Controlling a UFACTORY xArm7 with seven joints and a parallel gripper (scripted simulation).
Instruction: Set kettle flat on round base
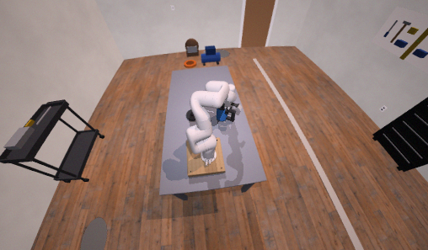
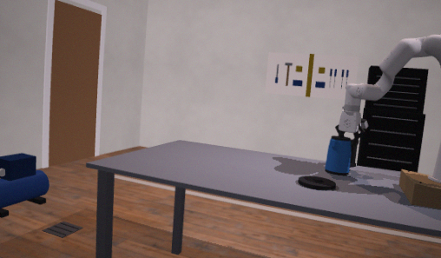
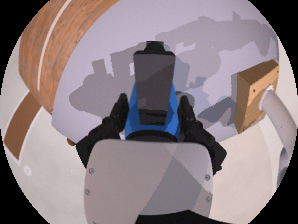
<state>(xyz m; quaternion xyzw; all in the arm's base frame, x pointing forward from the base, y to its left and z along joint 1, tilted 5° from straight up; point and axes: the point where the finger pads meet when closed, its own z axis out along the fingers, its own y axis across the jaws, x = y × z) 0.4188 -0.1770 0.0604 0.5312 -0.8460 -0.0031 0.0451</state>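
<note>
The blue kettle stands upright on the grey table, just behind and to the right of its black round base, apart from it. In the overhead view the kettle is to the right of the base. My gripper hangs over the kettle's top on the handle side. In the wrist view its open fingers stand on either side of the kettle's dark handle bar, with blue body below. I cannot tell whether the fingers touch the bar.
The arm stands on a wooden mount block at the near end of the table; it also shows in the exterior view. A black rack stands behind the table.
</note>
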